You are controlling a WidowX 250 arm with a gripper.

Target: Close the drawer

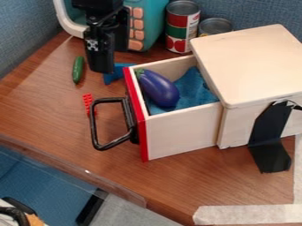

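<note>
One pale, smooth wooden box [254,66] with rounded lid corners stands at the right, its straight-sided drawer [180,137] pulled well out toward the left of the view. The drawer has a flat red front [137,114] and a glossy black handle [93,128] bent in a squared loop; inside, a shiny, plump purple eggplant [159,90] lies on crumpled blue cloth [191,88]. Black tape [268,141] runs down the box's side onto the brown wood-grain worktop [53,106], and rough whitish tape [245,215] crosses the near corner. Left of the drawer are a slim green cucumber [78,69] and a studded red piece [88,102]; a blue piece [112,78] sits behind its front. Two round cans [183,26] [214,27] and a teal toy appliance [154,17] with peach buttons stand at the back, before woven blue-grey partitions [259,11]. The black gripper [101,70] hangs beyond the handle, near the blue piece; how far apart its jaws are, I cannot tell.
</note>
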